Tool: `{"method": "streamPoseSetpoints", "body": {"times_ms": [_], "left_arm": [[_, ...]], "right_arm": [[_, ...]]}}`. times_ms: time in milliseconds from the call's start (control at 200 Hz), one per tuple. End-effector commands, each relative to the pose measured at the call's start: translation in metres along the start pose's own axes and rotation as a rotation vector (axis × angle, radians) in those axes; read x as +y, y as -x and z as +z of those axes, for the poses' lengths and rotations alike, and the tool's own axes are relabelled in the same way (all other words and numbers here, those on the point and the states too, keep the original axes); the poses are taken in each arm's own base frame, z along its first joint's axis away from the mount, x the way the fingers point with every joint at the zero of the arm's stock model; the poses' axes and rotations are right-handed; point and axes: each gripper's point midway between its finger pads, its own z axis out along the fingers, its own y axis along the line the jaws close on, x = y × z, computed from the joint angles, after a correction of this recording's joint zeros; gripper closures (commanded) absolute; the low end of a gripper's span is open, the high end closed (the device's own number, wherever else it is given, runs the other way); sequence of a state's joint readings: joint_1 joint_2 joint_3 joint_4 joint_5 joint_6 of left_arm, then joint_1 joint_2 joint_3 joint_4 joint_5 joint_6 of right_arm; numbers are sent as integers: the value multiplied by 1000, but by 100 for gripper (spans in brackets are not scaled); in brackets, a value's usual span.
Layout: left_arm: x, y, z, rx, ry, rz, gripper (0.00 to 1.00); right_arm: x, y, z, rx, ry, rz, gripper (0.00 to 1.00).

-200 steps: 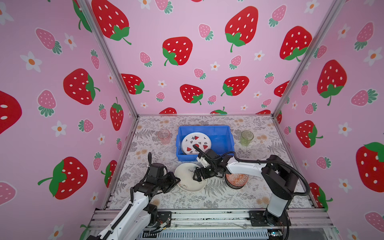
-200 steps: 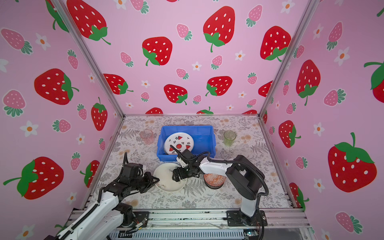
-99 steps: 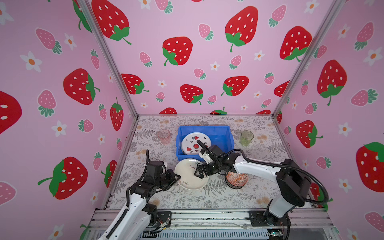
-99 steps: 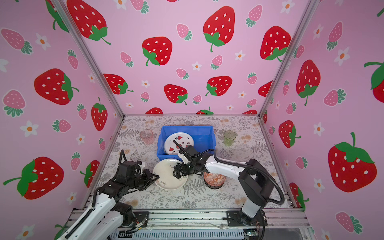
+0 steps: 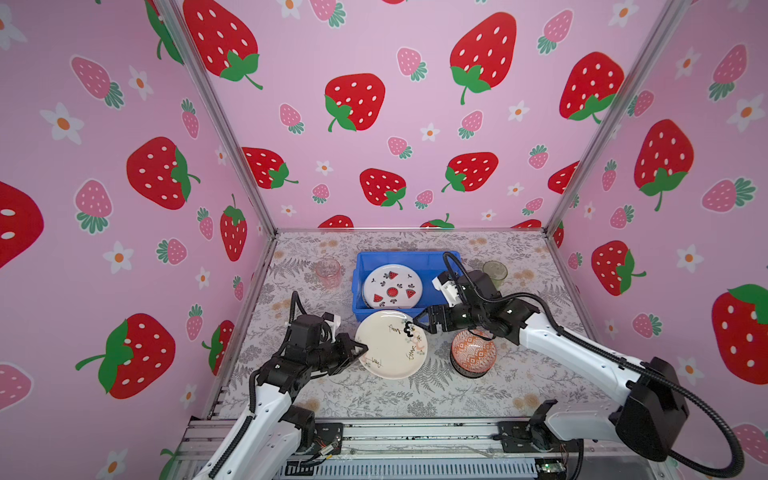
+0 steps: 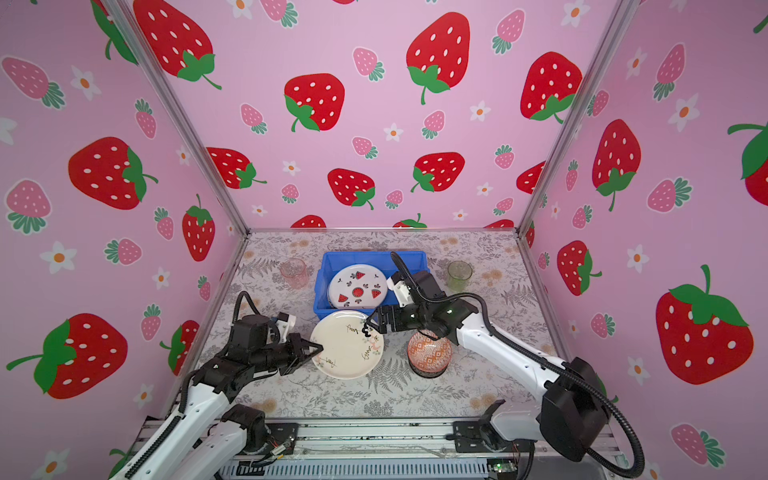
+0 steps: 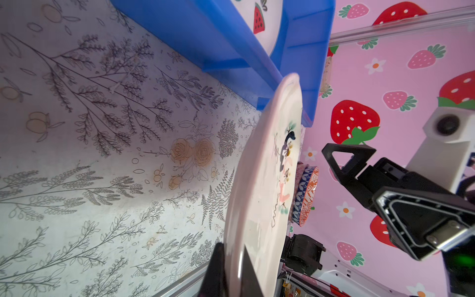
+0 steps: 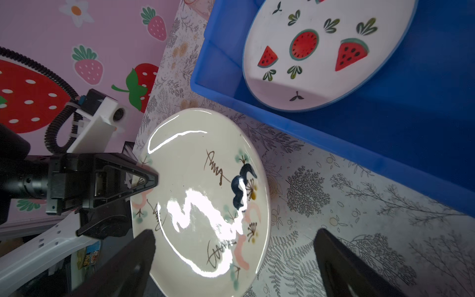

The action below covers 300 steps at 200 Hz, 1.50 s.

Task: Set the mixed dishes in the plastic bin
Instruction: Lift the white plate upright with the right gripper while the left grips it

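A blue bin [image 5: 409, 254] holds a watermelon plate [image 5: 392, 286]. Just in front of the bin, the left gripper [image 5: 360, 351] is clamped on the rim of a cream plate [image 5: 386, 349]. The bin's front wall stands between that plate and the inside. The right gripper [image 5: 417, 324] hangs spread wide over the plate's bin-side edge, gripping nothing. An orange bowl [image 5: 473, 355] sits front-right of the bin. A pink cup [image 5: 327, 272] is to the bin's left and a green cup [image 5: 495, 271] to its right.

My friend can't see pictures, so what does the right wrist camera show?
The left gripper pinches the rim of a cream floral plate, shut tight on it. The right gripper hangs open near the plate's other side. Next to them, a watermelon plate lies inside the blue bin.
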State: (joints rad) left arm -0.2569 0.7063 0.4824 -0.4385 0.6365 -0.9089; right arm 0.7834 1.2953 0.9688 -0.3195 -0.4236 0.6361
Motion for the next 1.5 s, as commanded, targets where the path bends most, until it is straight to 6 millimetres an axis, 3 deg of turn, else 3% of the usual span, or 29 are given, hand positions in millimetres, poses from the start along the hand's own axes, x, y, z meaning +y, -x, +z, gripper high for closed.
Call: {"method": "streamPoseSetpoints", "body": {"times_ms": [0,170,425,855,1030,1245,1311,1346,1496], "left_arm": [[-74,12,-21,-17,-233,172,100],[-92,15,-23,1,-280,224,100],[-110,18,-23,33,-325,289,100],[-104,19,-16,50,-313,287,100],[-100,20,-13,49,-305,277,100],[-96,20,-11,50,-292,271,100],[-92,20,-10,49,-279,269,95],[-91,20,-9,46,-272,268,88],[-86,21,-6,46,-255,267,73]], "right_arm": [[2,-7,-13,17,56,30,1],[-2,-17,-20,31,90,64,1],[11,-16,-18,29,183,52,13],[27,-7,-15,13,295,61,48],[31,-3,-14,7,316,62,70],[32,2,-12,1,320,63,85],[33,5,-13,-2,325,60,95],[34,6,-13,-4,326,61,100],[35,14,-15,-17,329,62,100]]}}
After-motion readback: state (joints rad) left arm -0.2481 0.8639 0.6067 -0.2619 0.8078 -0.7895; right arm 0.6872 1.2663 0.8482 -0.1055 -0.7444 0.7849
